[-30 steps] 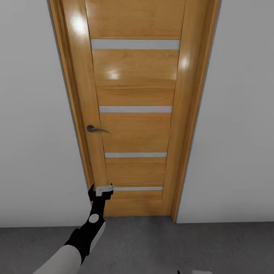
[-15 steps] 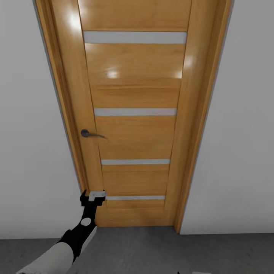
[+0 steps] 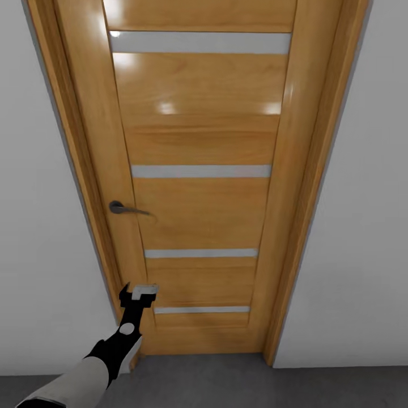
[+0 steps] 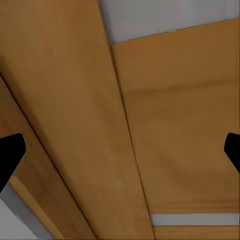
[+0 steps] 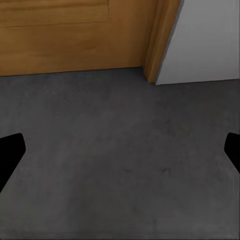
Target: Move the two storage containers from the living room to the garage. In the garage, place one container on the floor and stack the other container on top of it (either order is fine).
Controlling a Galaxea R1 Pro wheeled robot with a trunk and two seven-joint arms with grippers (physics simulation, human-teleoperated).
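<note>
Left gripper hangs low against the orange-wood door, well below the dark lever handle and beside the hinge-free edge near the frame. Its fingers are spread wide in the left wrist view, with bare door panel between them and nothing held. The right gripper is likewise spread and empty, pointing down at the dark grey concrete floor just in front of the door's foot.

Compared with a second ago, the door fills more of the head view and its handle sits lower and further left, so the robot has rolled closer; the left arm has kept its place near the door's lower edge. No storage container is in sight, so the robot appears to be in transit, probably working to get through this door.
</note>
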